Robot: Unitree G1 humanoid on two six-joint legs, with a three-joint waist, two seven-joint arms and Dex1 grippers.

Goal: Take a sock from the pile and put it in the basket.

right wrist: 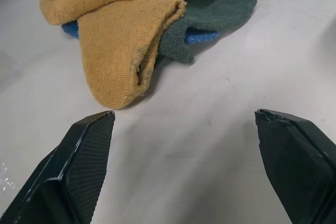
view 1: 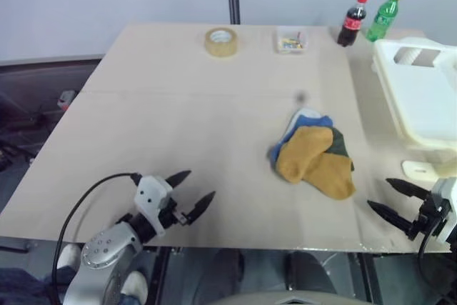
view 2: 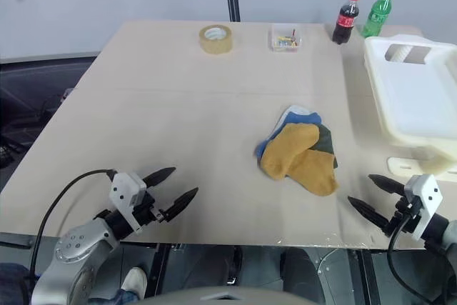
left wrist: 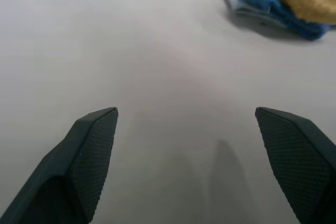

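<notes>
Yellow sock tops the pile left of the basket; left gripper and right gripper near the pile, both spread wide, empty.

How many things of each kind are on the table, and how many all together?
Socks in the pile: 5 show (2 mustard yellow, blue, dark green, light blue-white)
Bottles: 2 (cola, green)
Tape roll: 1
Small clear box: 1
Basket: 1
Total: 10
</notes>
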